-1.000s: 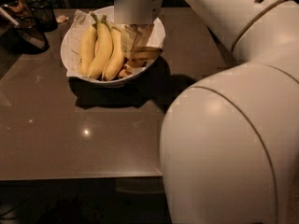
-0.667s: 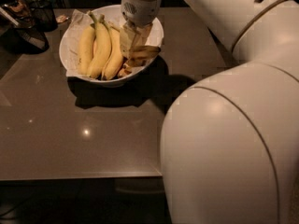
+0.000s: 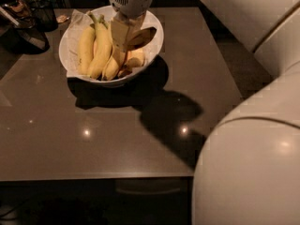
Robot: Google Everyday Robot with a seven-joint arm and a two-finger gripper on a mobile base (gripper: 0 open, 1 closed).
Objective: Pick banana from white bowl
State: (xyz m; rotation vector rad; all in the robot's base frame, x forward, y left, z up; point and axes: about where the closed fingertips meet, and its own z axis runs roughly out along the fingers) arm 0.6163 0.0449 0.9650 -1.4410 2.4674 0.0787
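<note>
The white bowl [image 3: 154,41] stands at the far middle of the dark table, lined with crumpled white paper. Three longer green-stemmed bananas [image 3: 99,48] lie side by side in its left half. The shorter curved banana [image 3: 136,59], with a dark brown tip, lies in the right half. My gripper [image 3: 131,39] hangs from above over the bowl's right half, directly above the curved banana and hiding part of it. It touches the banana.
My white arm [image 3: 253,168] fills the right and lower right of the view and casts a shadow on the dark table [image 3: 93,139]. Dark objects [image 3: 28,18] stand at the table's far left corner, close to the bowl.
The gripper has shifted slightly left and up over the bowl. The big arm segments have swung away to the right. The curved banana has risen and tilted with the gripper; the other bananas and the bowl stay in place.
</note>
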